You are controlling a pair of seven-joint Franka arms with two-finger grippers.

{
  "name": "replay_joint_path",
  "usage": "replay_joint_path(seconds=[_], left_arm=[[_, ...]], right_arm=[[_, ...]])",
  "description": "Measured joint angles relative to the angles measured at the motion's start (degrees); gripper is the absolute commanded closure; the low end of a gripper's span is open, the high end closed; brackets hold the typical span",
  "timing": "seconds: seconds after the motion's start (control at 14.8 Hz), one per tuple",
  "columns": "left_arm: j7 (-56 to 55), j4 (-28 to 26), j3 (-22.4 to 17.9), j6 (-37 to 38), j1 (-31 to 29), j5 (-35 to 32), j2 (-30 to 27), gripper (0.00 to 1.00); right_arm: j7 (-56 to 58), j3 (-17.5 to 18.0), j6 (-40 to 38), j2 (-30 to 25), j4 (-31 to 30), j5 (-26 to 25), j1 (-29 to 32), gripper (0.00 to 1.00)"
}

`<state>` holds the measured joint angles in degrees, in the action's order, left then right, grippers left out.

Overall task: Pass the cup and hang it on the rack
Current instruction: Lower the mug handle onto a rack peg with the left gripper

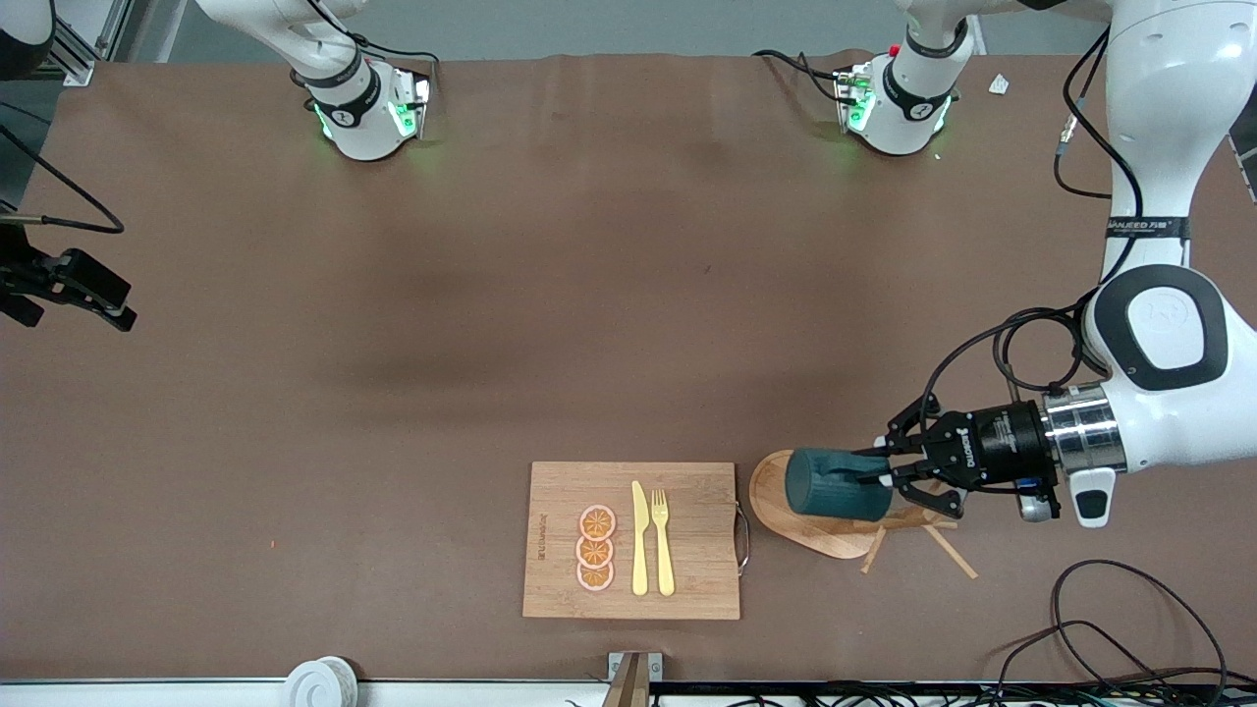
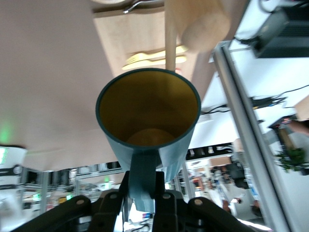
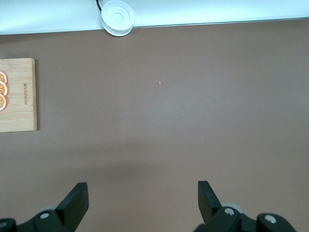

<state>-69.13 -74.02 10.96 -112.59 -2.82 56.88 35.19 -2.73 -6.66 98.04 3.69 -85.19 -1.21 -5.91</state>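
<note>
A brown-covered desk (image 1: 550, 295) carries a bamboo cutting board (image 1: 633, 540) with three orange slices (image 1: 596, 548), a yellow knife (image 1: 639, 538) and a yellow fork (image 1: 663, 540), near the edge closest to the front camera; a white roll (image 1: 319, 682) sits at that edge. Just beside the board, toward the left arm's end, stands the rack (image 1: 815, 525), its oval base largely covered. The left tool (image 1: 884, 478) is clenched on the handle of the cup (image 1: 837, 484), which lies sideways in the air over the rack. In the left wrist view the cup's (image 2: 147, 113) mustard inside faces the rack's post (image 2: 170, 34); whether its rim touches a peg is hard to judge. The right tool (image 3: 143, 198) waits, fingers spread wide and holding nothing, over bare desk at the right arm's end.
</note>
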Motion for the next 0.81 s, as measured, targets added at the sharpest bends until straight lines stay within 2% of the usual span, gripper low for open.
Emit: replay_joint_path(seconds=[0.2, 0.61, 0.81], left_arm=[[0.62, -0.02, 0.10, -2.87, 0.24, 1.42, 1.40, 1.00], [0.43, 0.34, 0.32, -3.18, 0.27, 1.53, 1.29, 1.00], [0.22, 0.34, 1.81, -3.13, 0.35, 1.54, 0.91, 1.00]], right_arm=[[0.00, 0.00, 0.00, 0.00, 0.03, 0.00, 0.00, 0.00], [0.00, 0.00, 0.01, 0.00, 0.61, 0.00, 0.00, 0.00], [0.00, -0.01, 0.01, 0.00, 0.61, 0.00, 0.00, 0.00]])
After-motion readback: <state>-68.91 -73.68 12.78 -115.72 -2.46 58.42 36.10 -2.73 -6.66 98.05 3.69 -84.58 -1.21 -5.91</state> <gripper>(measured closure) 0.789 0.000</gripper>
